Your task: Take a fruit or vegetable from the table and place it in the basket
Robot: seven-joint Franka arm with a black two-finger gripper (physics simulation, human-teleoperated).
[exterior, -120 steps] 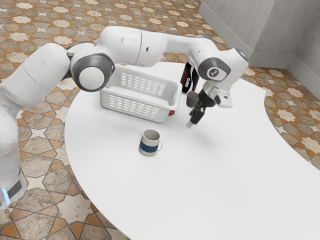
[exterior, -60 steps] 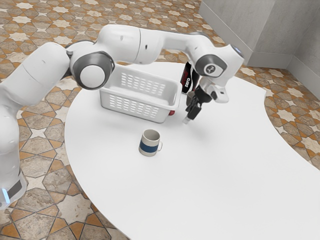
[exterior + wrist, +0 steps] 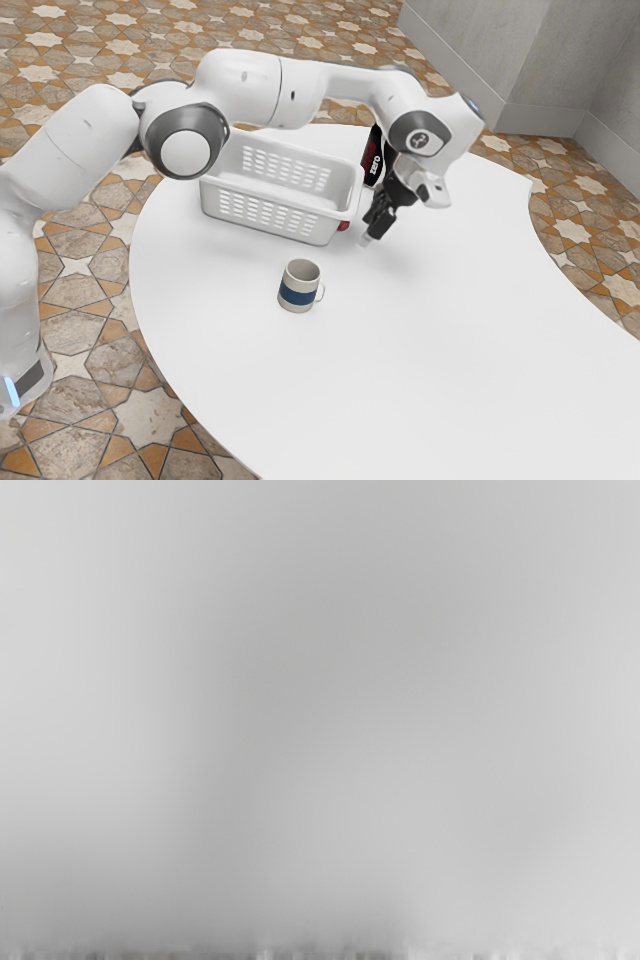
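Patterned stone floor [image 3: 66, 25] surrounded the curved white table [image 3: 430, 350]; grey wall [image 3: 490, 60] at upper right of the exterior view. White perforated basket [image 3: 328, 222] stood upper left of centre. Target: small red item [image 3: 343, 226], kind unclear, partly hidden, on the table just beside the basket's right-hand end. Gripper [image 3: 367, 238] was tilted, near the red item's right; whether it was open or closed could not be determined. Dark "zero" bottle [image 3: 374, 160] stood behind, upper centre; blue-banded mug [image 3: 299, 290] upright, centre.
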